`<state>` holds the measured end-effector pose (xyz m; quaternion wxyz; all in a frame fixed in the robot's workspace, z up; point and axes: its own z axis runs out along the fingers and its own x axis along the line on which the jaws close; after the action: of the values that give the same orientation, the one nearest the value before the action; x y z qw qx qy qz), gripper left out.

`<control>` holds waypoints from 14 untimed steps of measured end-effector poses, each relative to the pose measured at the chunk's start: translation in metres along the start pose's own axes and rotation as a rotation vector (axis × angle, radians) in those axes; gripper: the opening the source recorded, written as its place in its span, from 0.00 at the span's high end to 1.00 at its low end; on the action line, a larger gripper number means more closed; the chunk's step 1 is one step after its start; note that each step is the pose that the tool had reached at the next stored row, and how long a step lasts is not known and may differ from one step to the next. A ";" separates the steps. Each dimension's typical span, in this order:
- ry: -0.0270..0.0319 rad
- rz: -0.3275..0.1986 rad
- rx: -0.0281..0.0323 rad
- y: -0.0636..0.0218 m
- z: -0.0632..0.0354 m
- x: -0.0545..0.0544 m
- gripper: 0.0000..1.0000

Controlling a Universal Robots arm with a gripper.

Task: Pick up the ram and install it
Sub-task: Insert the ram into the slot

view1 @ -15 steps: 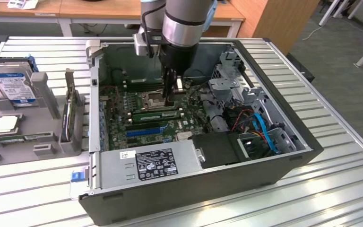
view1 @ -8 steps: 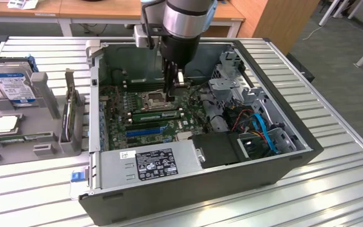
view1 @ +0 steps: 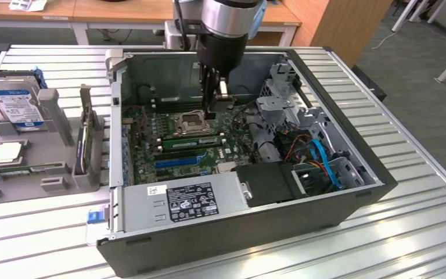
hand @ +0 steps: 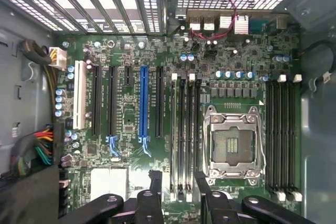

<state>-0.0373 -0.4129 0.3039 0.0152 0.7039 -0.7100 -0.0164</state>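
We find a slatted metal table carrying an open computer case, which lies on its side near the table's middle. A grey parts tray sits at the table's edge on the exterior view's left, just beside the case, with a hard drive standing in it.

Inside the case, the motherboard covers the floor. A power supply runs along the case wall nearest the exterior camera.

The robot arm descends into the case from above. Its gripper hangs over the motherboard's middle, close to the CPU socket. We see the fingers partly open and holding nothing. In the wrist view they straddle the bank of memory slots that runs between the CPU socket and the blue slot.

The ram stands on its long edge in that bank, beside the CPU socket on the side facing the blue slot. We cannot tell which slot of the bank holds it. The gripper stands above the ram, clear of it.
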 end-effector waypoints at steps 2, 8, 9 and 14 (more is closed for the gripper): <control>0.0000 0.000 0.0000 0.0001 -0.0034 0.000 0.63; 0.0000 0.000 0.0000 0.0006 -0.0124 0.000 0.63; 0.0000 0.000 0.0000 0.0006 -0.0138 0.000 0.63; 0.0001 0.000 0.0000 0.0009 -0.0203 0.000 0.63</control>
<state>-0.0373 -0.4129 0.3242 0.0153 0.7039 -0.7100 -0.0163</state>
